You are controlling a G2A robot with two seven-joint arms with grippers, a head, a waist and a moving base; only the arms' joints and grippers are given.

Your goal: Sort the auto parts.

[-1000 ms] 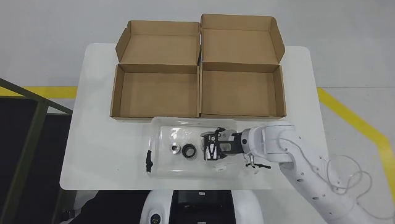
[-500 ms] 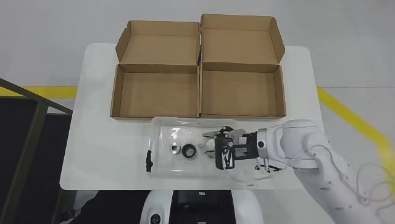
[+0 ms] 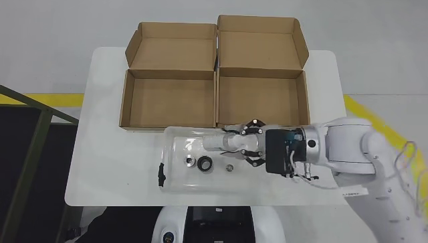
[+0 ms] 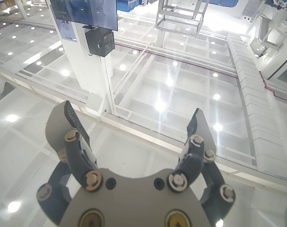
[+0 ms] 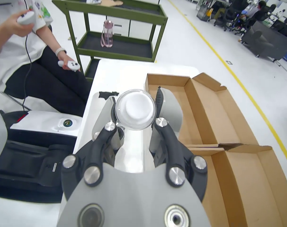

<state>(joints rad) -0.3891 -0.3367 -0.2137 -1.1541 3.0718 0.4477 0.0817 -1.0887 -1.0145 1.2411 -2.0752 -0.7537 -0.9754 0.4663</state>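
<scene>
Sorting seems barely begun: on the worktop (image 3: 107, 142) the left box (image 3: 170, 102) and right box (image 3: 262, 100) lie empty, the right gripper (image 5: 136, 106) has its jaws clamped on a white round part (image 5: 136, 111) over the clear tray (image 3: 175, 179), where a black ring (image 3: 204, 165) and small pieces (image 3: 229, 168) wait, and the left gripper (image 4: 132, 119) gapes wide, empty.

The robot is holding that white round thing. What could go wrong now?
1. The right gripper pinches the white round part by its curved sides above the clear tray. It might slip and drop onto the black ring below.
2. The cardboard boxes stand right behind the tray. Carried too low, the part could bump a front wall.
</scene>
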